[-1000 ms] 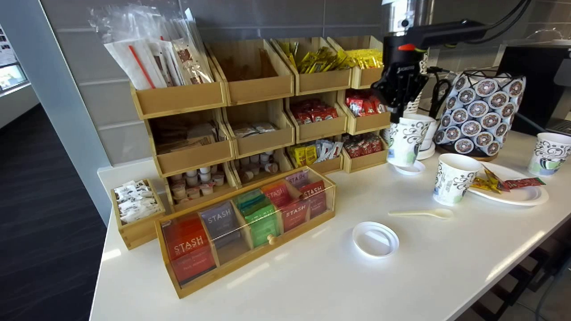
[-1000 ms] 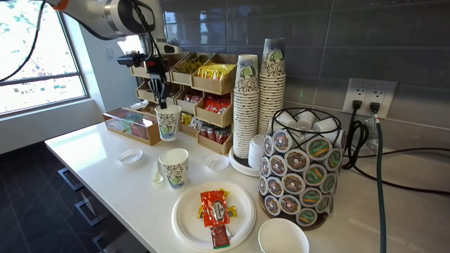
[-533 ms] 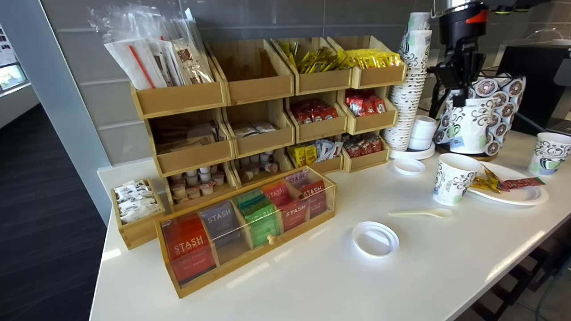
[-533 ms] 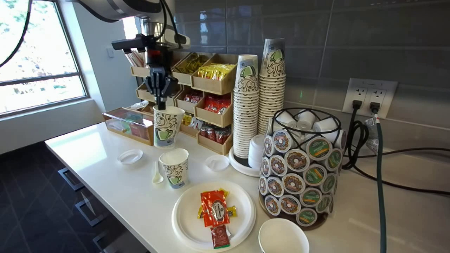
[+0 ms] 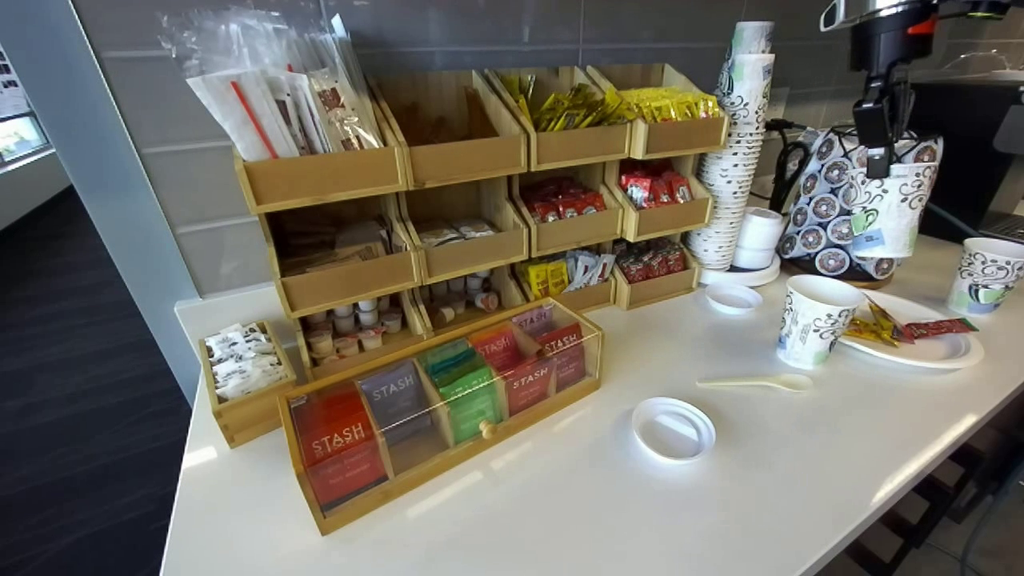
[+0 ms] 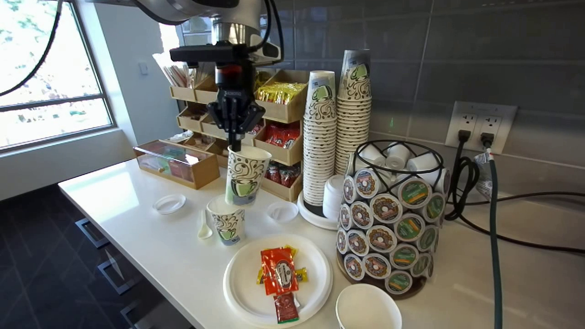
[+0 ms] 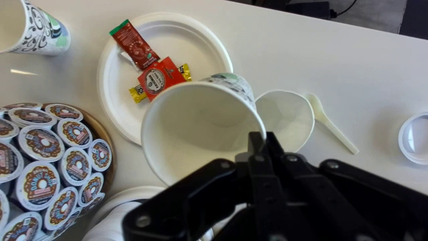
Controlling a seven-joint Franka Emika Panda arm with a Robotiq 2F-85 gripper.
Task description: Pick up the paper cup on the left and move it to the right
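My gripper (image 5: 878,164) is shut on the rim of a white paper cup (image 5: 894,214) with green-teal print. It holds the cup nearly upright above the counter. Both show too in an exterior view, the gripper (image 6: 235,145) over the held cup (image 6: 247,177). In the wrist view the fingertips (image 7: 262,140) pinch the wall of the held cup (image 7: 200,124). A like cup (image 5: 818,324) stands on the counter; the held cup partly hides it in the wrist view (image 7: 287,117). A third cup (image 5: 986,276) stands beyond the plate, also in the wrist view (image 7: 50,33).
A white plate (image 6: 237,297) with packets lies between the standing cups. A coffee pod rack (image 6: 388,228) and tall cup stacks (image 6: 320,155) stand along the wall. A spoon (image 5: 760,383), flat lids (image 5: 674,430), a tea box (image 5: 448,400) and a wooden organizer (image 5: 460,156) surround them.
My gripper has moved right in both exterior views, carrying the cup away from the organizer. The cup stays in its grip. The other cups have not moved.
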